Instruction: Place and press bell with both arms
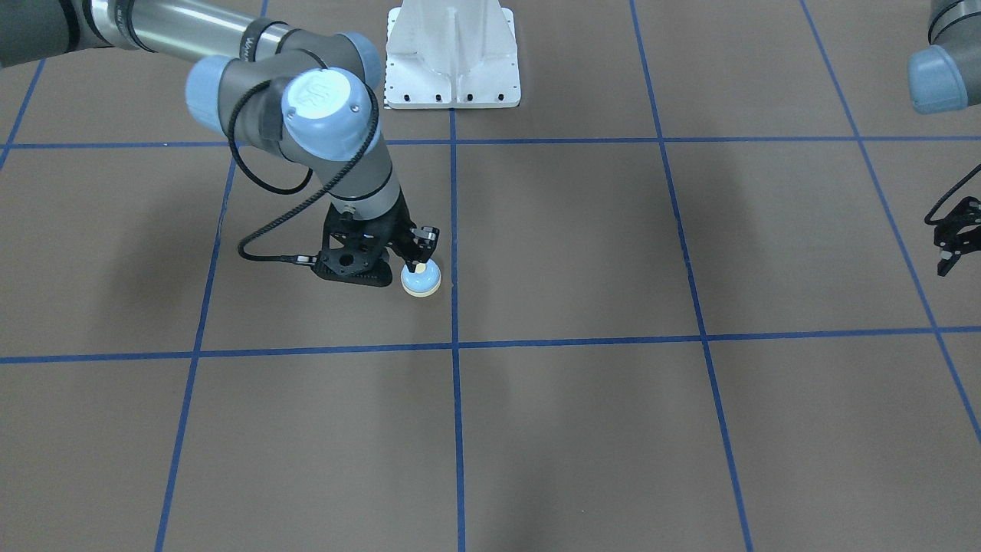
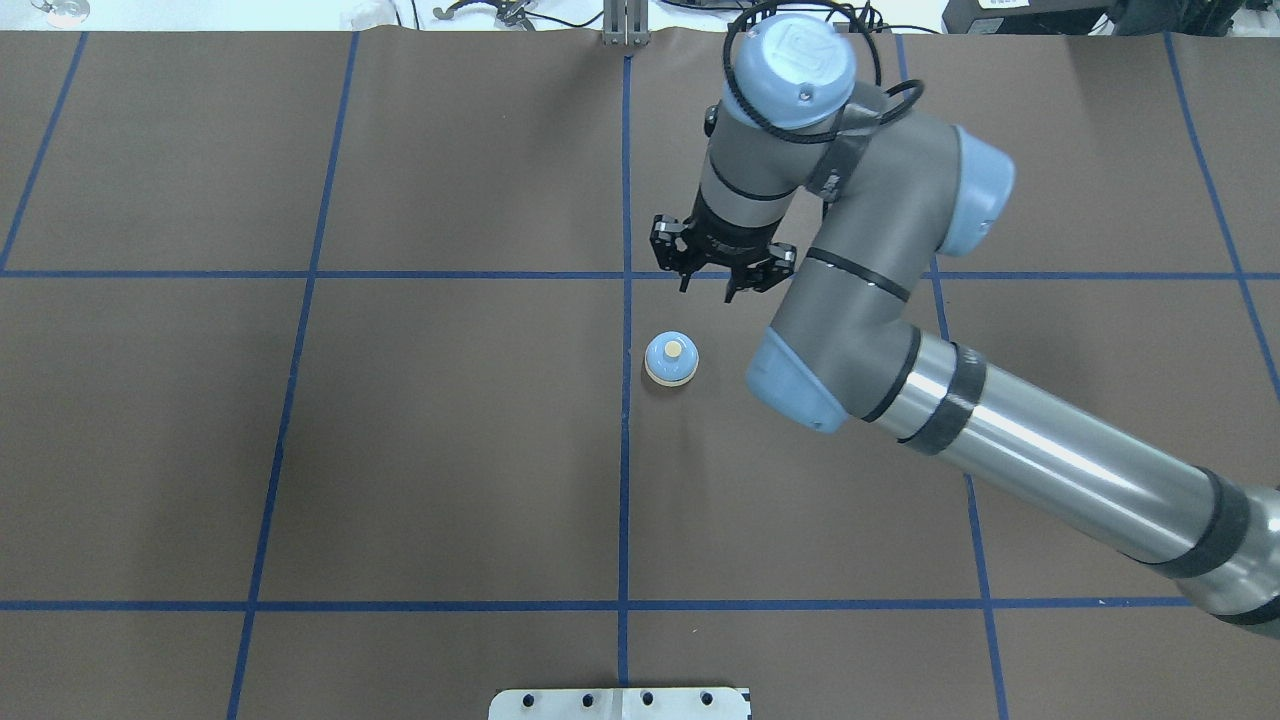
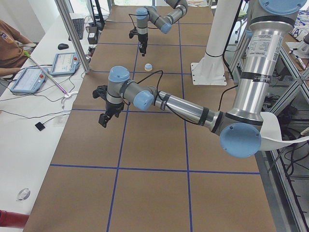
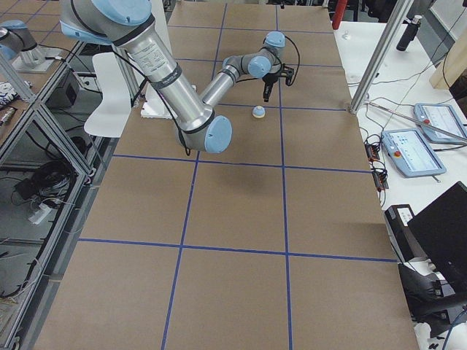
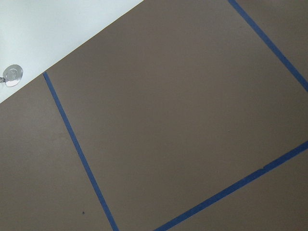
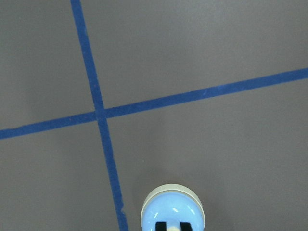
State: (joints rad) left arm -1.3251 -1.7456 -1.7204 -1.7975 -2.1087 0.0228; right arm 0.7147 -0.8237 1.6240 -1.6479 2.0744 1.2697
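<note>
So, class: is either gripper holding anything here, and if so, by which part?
Nothing is held. The bell stands on the table by itself; the right gripper hangs above it, fingers open. The left gripper is off to the side, holding nothing.

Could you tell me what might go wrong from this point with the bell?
1. The right gripper hangs just above the bell. If it comes down off the cream button, it might strike the dome and push the loose bell sideways.
2. The left gripper is far off to the side. If it reaches in while the right arm is over the bell, the two may collide.
</note>
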